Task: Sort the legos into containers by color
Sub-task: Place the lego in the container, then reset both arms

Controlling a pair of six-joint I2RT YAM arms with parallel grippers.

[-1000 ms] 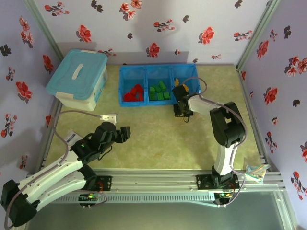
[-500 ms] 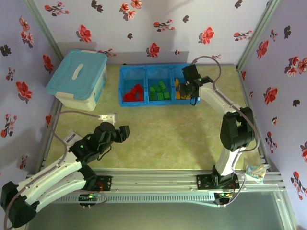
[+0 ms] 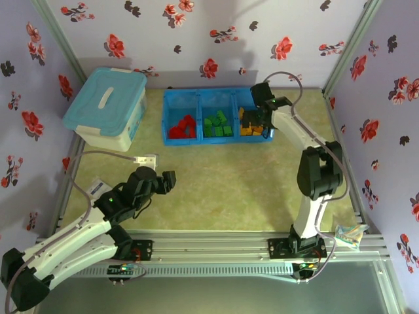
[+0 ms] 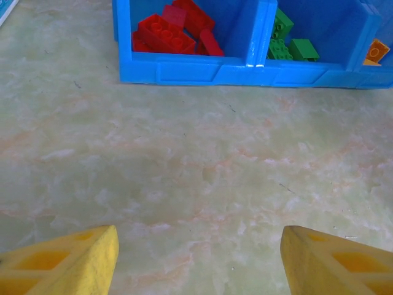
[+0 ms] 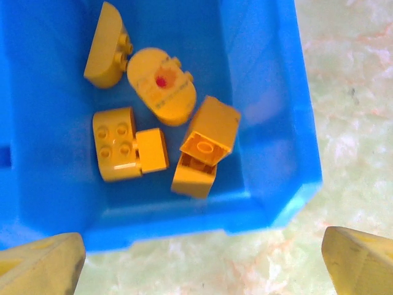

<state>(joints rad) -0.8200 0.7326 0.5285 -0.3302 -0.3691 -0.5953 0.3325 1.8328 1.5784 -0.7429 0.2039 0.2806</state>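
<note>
The right gripper [image 3: 253, 122] hangs over the right-hand compartment of the blue tray [image 3: 196, 141] at the upper middle of the overhead view. In the right wrist view the right gripper [image 5: 199, 270] has its two yellow fingers [image 5: 43, 264] spread wide in the bottom corners, with nothing between them. The yellow bricks [image 5: 116, 144] lie loose on the compartment floor above the fingers, in the upper left and centre of that frame, inside the tray wall [image 5: 270, 123]. None of them touches the gripper.

The left gripper [image 3: 171, 180] sits at the lower left of the overhead view, well apart from the tray. In the left wrist view the left gripper [image 4: 202, 261] is also spread and empty over the bare table [image 4: 196, 166]. The tray front [image 4: 184, 74] runs along the top of that frame, with red bricks [image 4: 175, 27] in the left compartment and green bricks [image 4: 285, 43] in the middle one.

From above, red bricks [image 3: 183, 127], green bricks [image 3: 217, 124] and yellow bricks [image 3: 247, 129] each fill their own compartment. A pale blue tub [image 3: 108, 108] stands at the upper left.
</note>
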